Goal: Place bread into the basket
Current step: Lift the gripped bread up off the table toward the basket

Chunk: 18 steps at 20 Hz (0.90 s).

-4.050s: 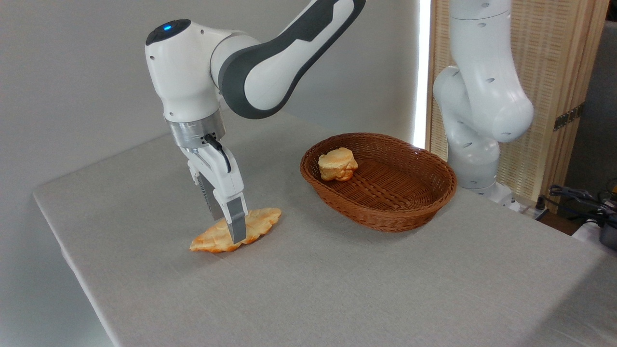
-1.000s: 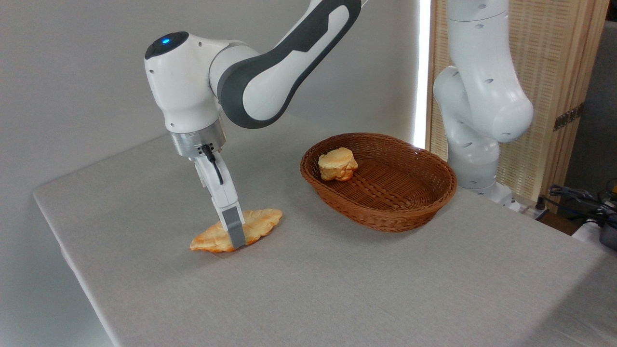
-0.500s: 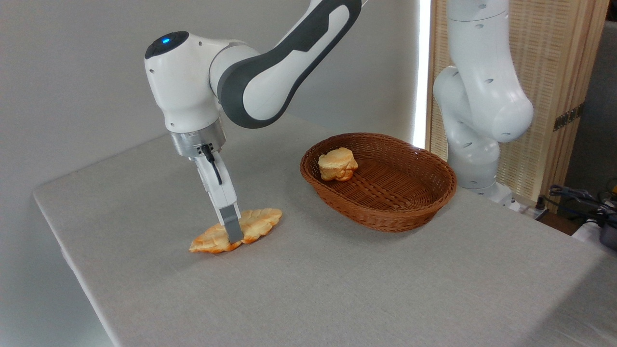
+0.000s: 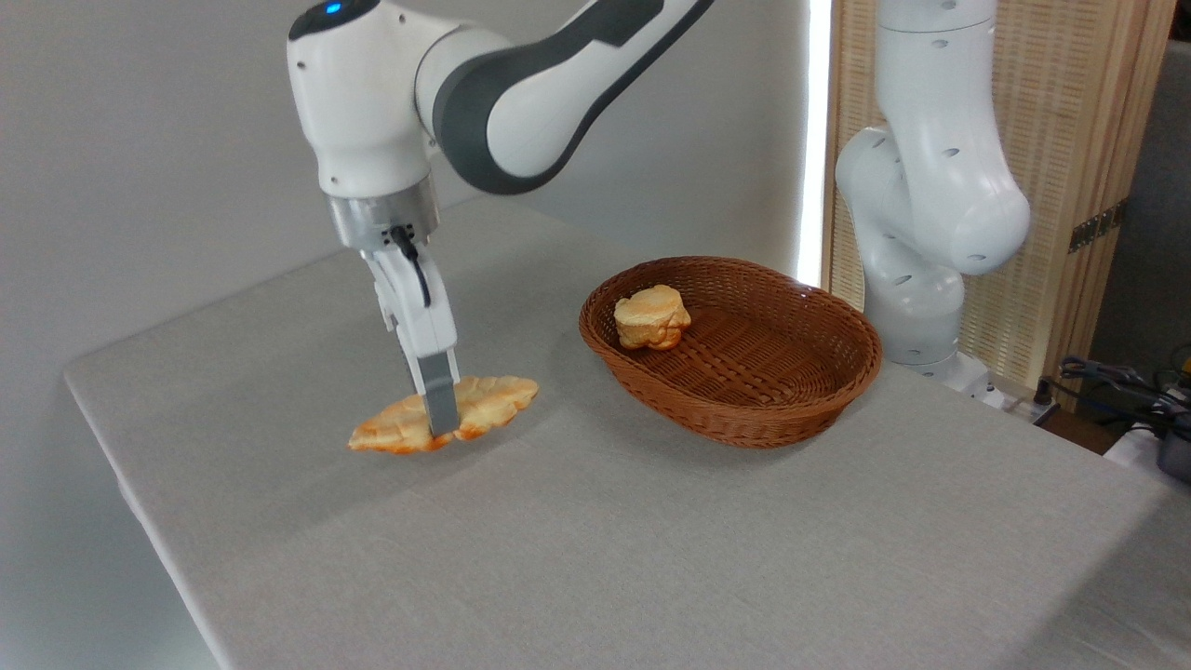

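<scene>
The bread (image 4: pixel 484 402), a long flat golden-orange pastry with scalloped edges, hangs level a little above the table at the left, its shadow on the cloth below. My gripper (image 4: pixel 437 421) is shut on the bread across its middle, pointing down; only the near finger shows, the far one is behind the pastry. The reddish-brown oval wicker basket (image 4: pixel 744 423) stands to the right, apart from the gripper.
A small pale round roll (image 4: pixel 651 316) lies inside the basket at its left end. The arm's white base (image 4: pixel 921 233) stands behind the basket at the right. The grey table's left edge (image 4: pixel 130 484) is well away from the gripper. Cables lie at the far right.
The gripper closed on the bread and has risen, lifting it off the table. The basket and roll have not moved.
</scene>
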Motion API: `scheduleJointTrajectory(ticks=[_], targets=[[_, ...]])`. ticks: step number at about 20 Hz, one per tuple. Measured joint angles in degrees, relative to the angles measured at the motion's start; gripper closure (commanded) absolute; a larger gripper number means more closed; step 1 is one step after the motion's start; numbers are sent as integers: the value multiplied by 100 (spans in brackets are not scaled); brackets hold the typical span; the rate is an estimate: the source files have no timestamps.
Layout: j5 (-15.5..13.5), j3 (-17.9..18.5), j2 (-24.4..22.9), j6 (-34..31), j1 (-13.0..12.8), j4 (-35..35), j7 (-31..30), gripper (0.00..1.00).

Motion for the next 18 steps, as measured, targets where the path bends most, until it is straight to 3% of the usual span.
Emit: scheduleJointTrajectory(ticks=[5, 12, 18], targets=[[-32, 34, -545, -604, 4, 2, -15, 45], [-43, 312, -1438, -2061, 79, 2, -235, 45], [-43, 284, -1612, -2434, 82, 2, -1162, 45]])
